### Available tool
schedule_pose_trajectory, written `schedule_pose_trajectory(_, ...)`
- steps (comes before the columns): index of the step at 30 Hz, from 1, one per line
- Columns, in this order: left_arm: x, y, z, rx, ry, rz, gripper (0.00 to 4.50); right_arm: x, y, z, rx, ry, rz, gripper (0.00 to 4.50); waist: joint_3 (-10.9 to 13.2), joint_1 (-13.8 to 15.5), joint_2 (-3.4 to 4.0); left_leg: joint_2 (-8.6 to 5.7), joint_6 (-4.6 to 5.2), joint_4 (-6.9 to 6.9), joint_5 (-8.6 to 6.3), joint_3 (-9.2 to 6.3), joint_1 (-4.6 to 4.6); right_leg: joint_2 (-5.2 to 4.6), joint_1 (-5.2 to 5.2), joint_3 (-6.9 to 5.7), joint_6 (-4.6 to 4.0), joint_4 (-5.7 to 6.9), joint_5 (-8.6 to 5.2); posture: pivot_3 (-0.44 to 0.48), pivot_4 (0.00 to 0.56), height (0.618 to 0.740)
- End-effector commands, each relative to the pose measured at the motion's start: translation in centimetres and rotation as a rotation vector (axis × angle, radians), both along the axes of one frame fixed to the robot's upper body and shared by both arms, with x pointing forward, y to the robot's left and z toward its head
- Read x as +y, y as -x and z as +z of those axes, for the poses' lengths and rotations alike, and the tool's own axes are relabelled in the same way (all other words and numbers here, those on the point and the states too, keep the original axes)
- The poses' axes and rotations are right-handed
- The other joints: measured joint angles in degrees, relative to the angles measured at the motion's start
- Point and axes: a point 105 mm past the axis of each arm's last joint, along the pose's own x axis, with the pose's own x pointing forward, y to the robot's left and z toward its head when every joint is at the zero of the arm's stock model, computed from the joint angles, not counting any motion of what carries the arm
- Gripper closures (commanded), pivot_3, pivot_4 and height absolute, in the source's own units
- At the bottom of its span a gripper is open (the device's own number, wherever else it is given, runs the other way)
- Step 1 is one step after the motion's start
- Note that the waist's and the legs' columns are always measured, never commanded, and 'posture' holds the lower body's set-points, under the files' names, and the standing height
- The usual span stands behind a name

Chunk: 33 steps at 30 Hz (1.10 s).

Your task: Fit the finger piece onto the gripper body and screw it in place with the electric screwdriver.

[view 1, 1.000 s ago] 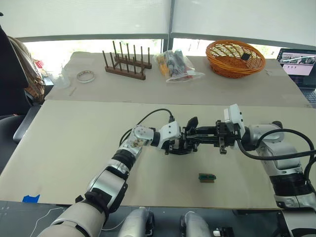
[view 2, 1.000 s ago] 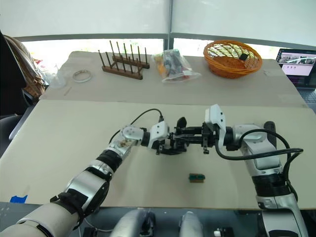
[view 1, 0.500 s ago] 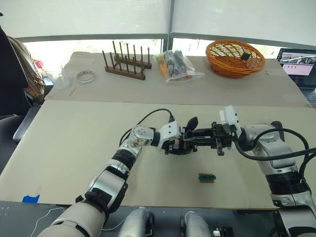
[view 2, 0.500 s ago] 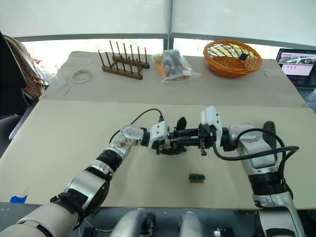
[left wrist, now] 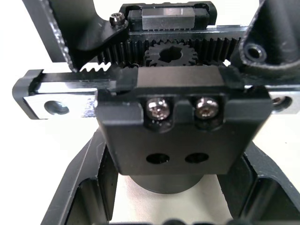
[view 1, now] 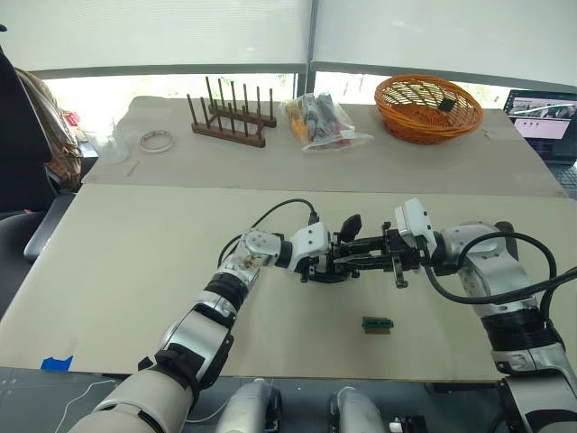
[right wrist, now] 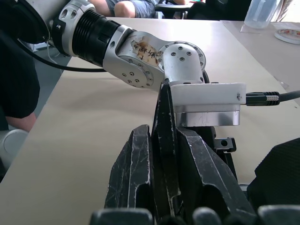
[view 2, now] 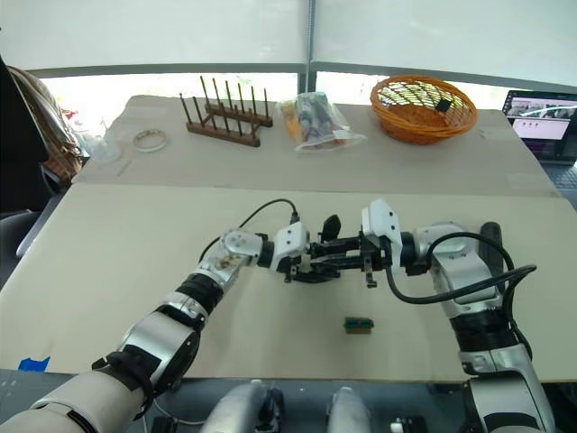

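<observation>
In the middle of the head views we see our left gripper (view 1: 332,264) and right gripper (view 1: 371,255) meeting tip to tip just above the table (view 1: 135,262). The left gripper is clamped on the body (left wrist: 180,117), a black block with two screws, a toothed rack and a small gear, filling the centre of the left wrist frame between the two fingers (left wrist: 84,187). The right gripper's fingers (right wrist: 136,173) are closed on the finger piece (right wrist: 164,140), a slim black blade standing between them at the lower centre of the right wrist frame, its tip reaching the left gripper's white casing. A small green-and-black block (view 1: 378,324) lies on the table below the grippers, apart from them. At the upper right of the left eye frame sits an orange basket (view 1: 428,106); at the upper left, a wooden rack (view 1: 231,115).
</observation>
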Motion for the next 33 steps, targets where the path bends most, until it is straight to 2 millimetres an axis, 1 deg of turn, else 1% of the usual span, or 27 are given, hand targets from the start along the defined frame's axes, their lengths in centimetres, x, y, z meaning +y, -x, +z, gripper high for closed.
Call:
schedule_pose_trajectory(1, 0.3, 0.0, -0.2, -0.008, -0.026, -0.008, 2.17, -1.1, 0.3, -2.4, 0.109, 0.051, -0.033, 4.16, -0.1, 0.0, -0.06, 0.01, 0.00, -0.01, 0.00, 0.00, 0.03, 0.00, 0.00, 0.00, 0.00, 0.00, 0.00, 0.000, 0.150, 0.740)
schedule_pose_trajectory(5, 0.3, 0.0, -0.2, -0.008, -0.028, -0.006, 2.17, -0.7, 0.5, -2.7, 0.124, 0.054, -0.020, 4.16, -0.1, 0.0, -0.06, 0.00, -0.02, -0.04, -0.01, -0.02, 0.05, -0.05, -0.02, 0.00, 0.00, -0.01, 0.00, 0.000, 0.150, 0.740)
schedule_pose_trajectory(9, 0.3, -0.1, -0.2, -0.006, -0.026, -0.001, 2.17, 0.0, 0.0, -2.8, 0.163, -0.007, -0.061, 4.16, -0.1, 0.0, -0.09, 0.01, -0.02, -0.06, -0.01, -0.04, 0.06, -0.08, -0.03, -0.01, -0.01, -0.01, 0.00, 0.000, 0.150, 0.740)
schedule_pose_trajectory(12, 0.2, 0.0, -0.3, -0.008, -0.024, -0.001, 2.17, 0.3, 0.5, -3.5, 0.148, -0.027, -0.072, 4.16, -0.2, -0.1, -0.13, 0.01, -0.24, -0.09, -0.13, -0.04, 0.07, -0.10, -0.02, -0.01, -0.01, -0.01, 0.01, 0.000, 0.150, 0.740)
schedule_pose_trajectory(13, 0.2, 0.0, -0.3, -0.008, -0.024, -0.001, 2.17, 0.2, 0.6, -3.8, 0.153, -0.030, -0.080, 4.16, -0.3, -0.1, -0.13, 0.01, -0.46, -0.09, -0.26, -0.04, 0.08, -0.10, -0.02, -0.01, -0.01, -0.01, 0.01, 0.000, 0.150, 0.740)
schedule_pose_trajectory(18, 0.2, 0.0, -0.3, -0.010, -0.022, 0.002, 2.17, -0.5, 1.6, -5.7, 0.203, 0.007, -0.088, 4.16, -0.5, -0.1, -0.12, 0.02, -0.46, -0.10, -0.26, -0.04, 0.19, -0.08, 0.00, -0.03, -0.01, -0.01, 0.01, 0.000, 0.150, 0.740)
schedule_pose_trajectory(21, 0.4, 0.0, -0.4, -0.009, -0.023, 0.003, 2.17, -0.8, 1.1, -6.0, 0.242, 0.026, -0.093, 4.16, -0.5, -0.1, -0.13, 0.01, -0.45, -0.12, -0.27, -0.04, 0.21, -0.08, 0.00, -0.02, -0.01, -0.04, 0.01, 0.000, 0.150, 0.740)
schedule_pose_trajectory(23, 0.4, 0.0, -0.5, -0.008, -0.023, 0.004, 2.17, -0.8, 0.7, -6.1, 0.306, 0.035, -0.097, 4.16, -0.6, -0.1, -0.12, 0.02, -0.44, -0.12, -0.27, -0.04, 0.22, -0.08, 0.00, -0.02, -0.01, -0.04, 0.01, 0.000, 0.150, 0.740)
schedule_pose_trajectory(26, 0.5, 0.0, -0.5, -0.008, -0.023, 0.006, 2.17, -0.9, 0.9, -6.4, 0.392, 0.061, -0.071, 4.16, -0.7, -0.1, -0.13, 0.03, -0.42, -0.12, -0.26, -0.04, 0.22, -0.09, 0.00, -0.01, -0.02, -0.04, 0.01, 0.000, 0.150, 0.740)
schedule_pose_trajectory(28, 0.5, 0.1, -0.5, -0.007, -0.022, 0.005, 2.17, -1.0, 0.8, -6.6, 0.393, 0.079, -0.067, 4.16, -0.8, -0.1, -0.19, 0.04, -0.42, -0.14, -0.27, -0.08, 0.23, -0.11, 0.00, -0.03, -0.02, -0.05, 0.01, 0.000, 0.150, 0.740)
schedule_pose_trajectory(30, 0.5, 0.1, -0.4, -0.008, -0.021, 0.004, 2.17, -1.2, 0.7, -7.1, 0.352, 0.103, -0.072, 4.16, -0.9, -0.1, -0.25, 0.03, -0.43, -0.19, -0.29, -0.10, 0.23, -0.13, 0.00, -0.03, -0.02, -0.10, 0.01, 0.000, 0.150, 0.740)
schedule_pose_trajectory(33, 0.5, 0.1, -0.4, -0.007, -0.019, 0.005, 2.17, -1.4, 0.4, -7.2, 0.287, 0.069, -0.115, 4.16, -1.0, -0.1, -0.40, 0.03, -0.44, -0.22, -0.30, -0.09, 0.23, -0.13, 0.01, -0.04, -0.02, -0.13, 0.01, 0.000, 0.150, 0.740)
